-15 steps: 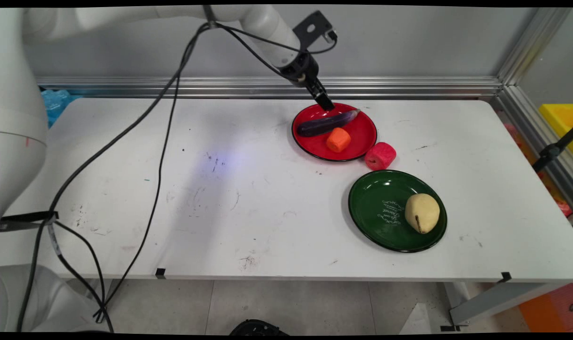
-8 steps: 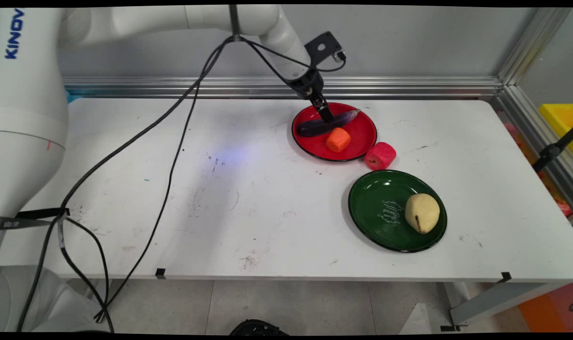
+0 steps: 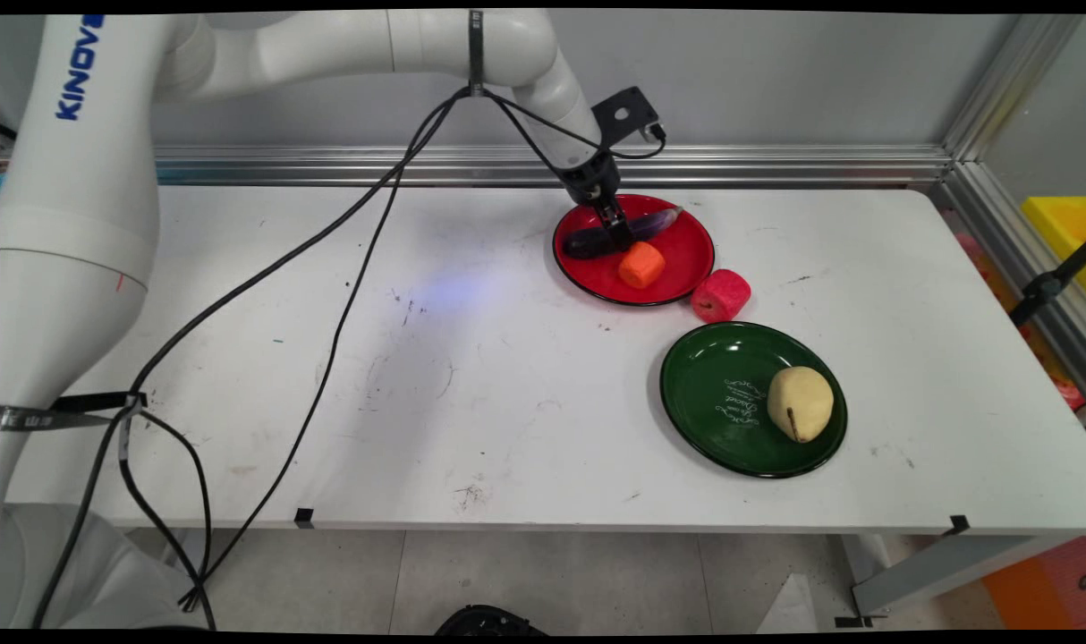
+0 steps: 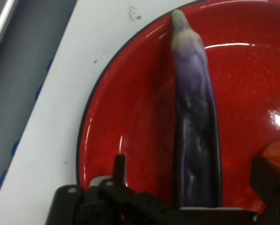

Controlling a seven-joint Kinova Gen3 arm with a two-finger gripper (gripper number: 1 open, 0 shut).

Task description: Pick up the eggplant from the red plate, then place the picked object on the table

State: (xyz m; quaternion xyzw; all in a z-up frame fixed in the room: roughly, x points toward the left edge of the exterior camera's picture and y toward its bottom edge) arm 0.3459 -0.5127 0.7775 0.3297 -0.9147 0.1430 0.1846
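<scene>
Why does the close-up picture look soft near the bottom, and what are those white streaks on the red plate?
Hand view: the pincer sits too close to the lens, so its black linkage blurs, while the eggplant farther up is sharper; the white streaks on the red plate are glare from lamps. Main view: sharp overall, with soft shadows and a fainter sheen on the green plate.

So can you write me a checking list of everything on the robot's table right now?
Surface: white table, scuffed.
Things: purple eggplant and orange piece on red plate; pink piece on the table beside that plate; yellowish pear on green plate.
Clutter: nothing seen.
Gripper: gripper down at the eggplant, open, a finger on each side.
Cables: black cables hang from the arm.
Surroundings: grey wall, metal rail.
</scene>
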